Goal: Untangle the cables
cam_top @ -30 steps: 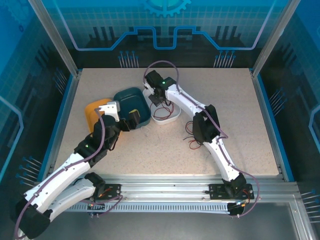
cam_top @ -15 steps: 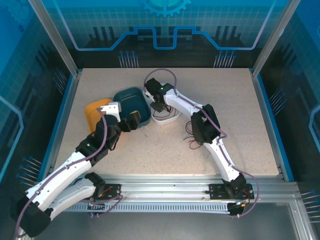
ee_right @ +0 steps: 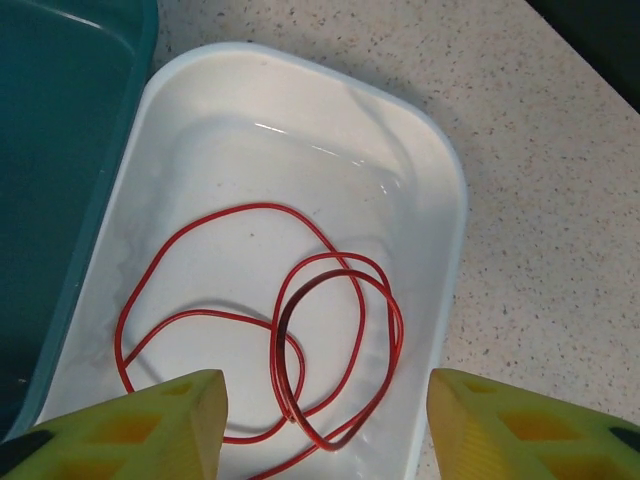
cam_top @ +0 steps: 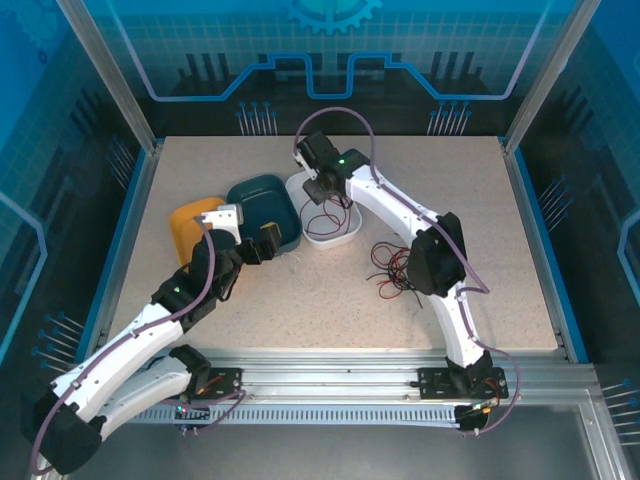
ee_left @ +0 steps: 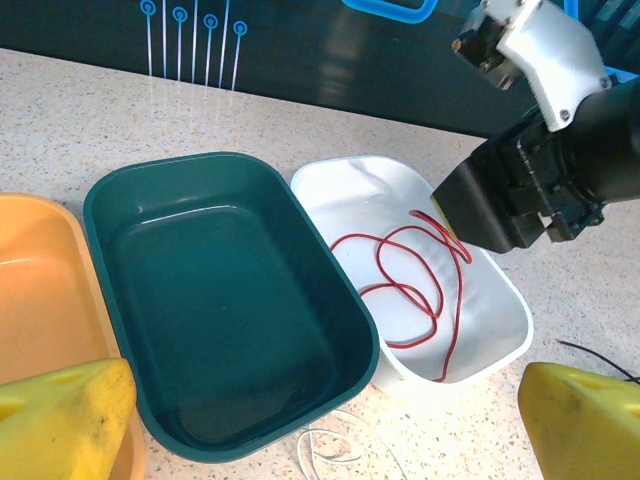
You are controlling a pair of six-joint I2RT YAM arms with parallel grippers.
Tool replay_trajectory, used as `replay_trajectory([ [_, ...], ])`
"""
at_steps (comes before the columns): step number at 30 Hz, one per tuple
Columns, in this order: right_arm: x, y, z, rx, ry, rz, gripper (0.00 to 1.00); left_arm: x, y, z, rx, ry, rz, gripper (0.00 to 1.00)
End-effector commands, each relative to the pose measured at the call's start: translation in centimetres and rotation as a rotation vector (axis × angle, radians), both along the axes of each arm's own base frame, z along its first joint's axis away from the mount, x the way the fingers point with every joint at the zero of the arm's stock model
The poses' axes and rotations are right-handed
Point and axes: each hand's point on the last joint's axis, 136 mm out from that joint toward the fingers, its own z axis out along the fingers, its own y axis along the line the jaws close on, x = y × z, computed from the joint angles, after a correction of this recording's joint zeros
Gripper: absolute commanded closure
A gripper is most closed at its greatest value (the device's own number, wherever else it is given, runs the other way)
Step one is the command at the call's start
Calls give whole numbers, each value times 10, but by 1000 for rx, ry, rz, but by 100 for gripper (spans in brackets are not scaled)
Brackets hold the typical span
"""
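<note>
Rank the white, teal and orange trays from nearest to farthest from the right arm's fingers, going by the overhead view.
1. White tray, directly under the right fingers, holding the red cable.
2. Teal tray, just left of the white one.
3. Orange tray, farthest left.

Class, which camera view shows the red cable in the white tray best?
Right wrist: it looks straight down on the red cable, its loops large against the white tray. Left wrist shows it smaller, obliquely; top external shows faint red lines.
</note>
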Motion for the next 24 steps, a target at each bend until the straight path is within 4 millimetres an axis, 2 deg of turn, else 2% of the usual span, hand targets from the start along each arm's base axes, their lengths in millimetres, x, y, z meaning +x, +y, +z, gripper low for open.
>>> replay_trajectory([
  [1, -10, 1, 4, 14, 9, -16, 52, 2, 5, 14, -9, -20, 23, 1],
  [5, -13, 1, 1, 24, 26, -25, 58, 2, 5, 14, -8, -18, 22, 1],
  [15, -16, -3, -34, 5, 109, -47, 66, 0, 7, 11, 3, -12, 26, 1],
  [24, -18, -2, -51, -2, 145, -46, 76, -4, 12, 10, 6, -17, 43, 1],
])
